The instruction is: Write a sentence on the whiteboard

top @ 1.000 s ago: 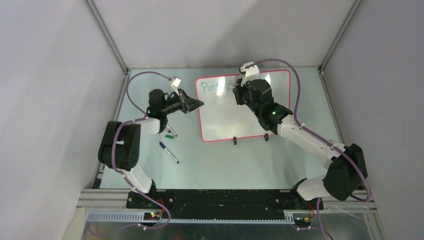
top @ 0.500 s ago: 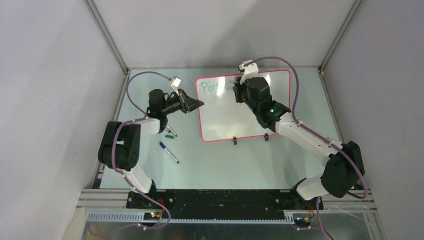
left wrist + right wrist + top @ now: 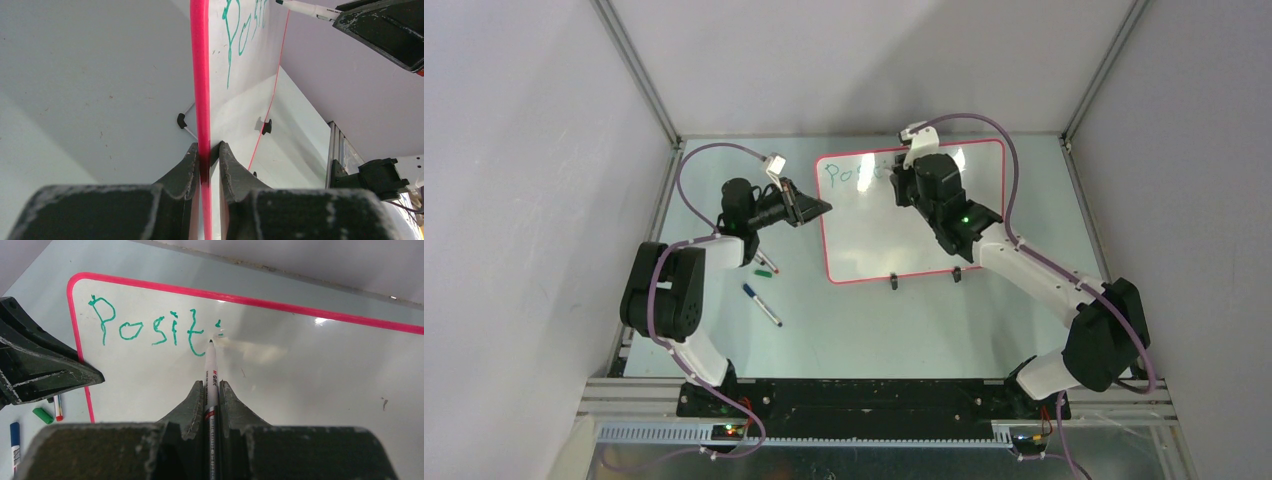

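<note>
While left fingers (image 3: 186,167) pinch the whiteboard (image 3: 243,95), the sentence (image 3: 159,333) reads "Posit".

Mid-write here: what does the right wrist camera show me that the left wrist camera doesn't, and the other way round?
Only the right wrist: the letters head-on, reading "Posit" plus a dot, the marker tip just right of the t, and spare markers on the table. Only the left wrist: the board's two black feet. Both: the whiteboard, the green letters, the left gripper shut on the whiteboard rim, and the marker held in the right gripper.
</note>
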`<state>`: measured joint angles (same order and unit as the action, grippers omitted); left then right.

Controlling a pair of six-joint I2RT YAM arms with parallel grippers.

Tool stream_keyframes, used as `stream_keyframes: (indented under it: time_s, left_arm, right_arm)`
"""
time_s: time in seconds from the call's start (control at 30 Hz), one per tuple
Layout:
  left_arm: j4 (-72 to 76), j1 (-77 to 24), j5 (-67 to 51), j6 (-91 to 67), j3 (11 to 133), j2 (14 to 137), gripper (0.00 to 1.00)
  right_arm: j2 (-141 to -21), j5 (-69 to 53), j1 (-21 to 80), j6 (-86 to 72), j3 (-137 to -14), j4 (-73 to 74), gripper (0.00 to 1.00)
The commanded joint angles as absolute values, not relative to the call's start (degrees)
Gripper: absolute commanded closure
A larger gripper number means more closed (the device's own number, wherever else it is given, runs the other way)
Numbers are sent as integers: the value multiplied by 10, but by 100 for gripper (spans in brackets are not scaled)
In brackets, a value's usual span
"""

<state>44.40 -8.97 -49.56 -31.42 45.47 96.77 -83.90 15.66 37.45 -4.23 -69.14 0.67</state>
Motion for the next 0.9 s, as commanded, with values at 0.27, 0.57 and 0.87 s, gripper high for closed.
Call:
stream_keyframes:
  time_s: [0.27, 0.57, 0.87]
  left_arm:
    - [462, -88, -480, -274, 477, 966, 100]
    - [461, -87, -481, -274, 476, 965, 100]
    - [461, -87, -480, -273, 476, 966, 100]
  right_arm:
    - [-847, 159, 366, -41, -722, -3, 100]
    - [-853, 156, 365, -42, -728, -3, 100]
    - [-857, 157, 365, -43, -729, 21, 100]
